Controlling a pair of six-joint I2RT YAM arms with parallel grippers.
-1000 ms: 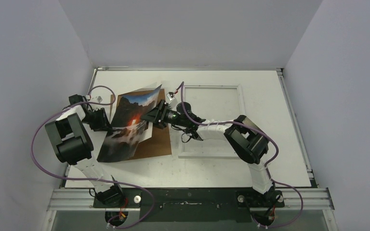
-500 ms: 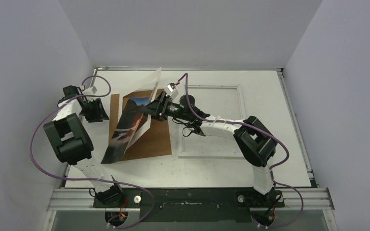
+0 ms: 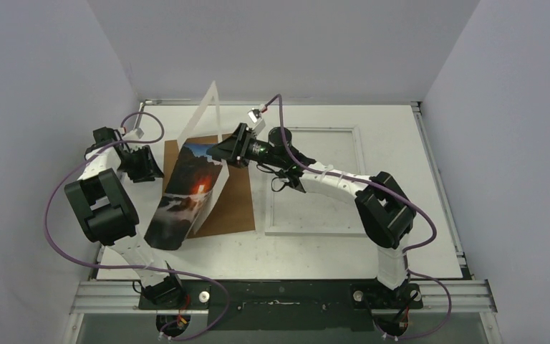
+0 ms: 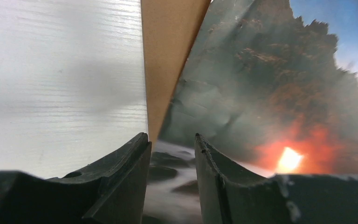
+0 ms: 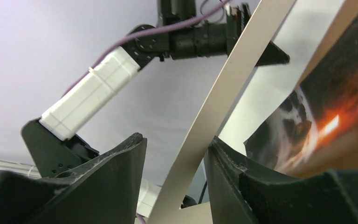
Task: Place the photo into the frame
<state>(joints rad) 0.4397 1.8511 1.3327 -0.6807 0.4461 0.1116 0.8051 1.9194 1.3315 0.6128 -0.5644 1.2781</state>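
Observation:
The photo (image 3: 185, 199), a sunset print, stands curled on its edge over the brown backing board (image 3: 238, 204). Its dark rocks and orange glow fill the right half of the left wrist view (image 4: 279, 102). My left gripper (image 3: 148, 163) is open a little to the photo's left, with nothing between its fingers (image 4: 170, 137). My right gripper (image 3: 228, 150) is open at the photo's far right corner. A strip of the cream mat (image 5: 223, 93) runs between its fingers (image 5: 176, 137) and leans on the right one. The mat (image 3: 210, 109) sticks up steeply. The white frame (image 3: 358, 154) lies flat to the right.
The brown backing board (image 4: 168, 56) lies on the white table (image 4: 60, 79) left of the frame. Grey walls close in the left, far and right sides. The left arm (image 5: 93, 98) reaches across behind the mat in the right wrist view.
The left gripper let go of the photo's left edge and rose a little. The right gripper rose and the mat swung upright, away from the photo, which slumped nearer.

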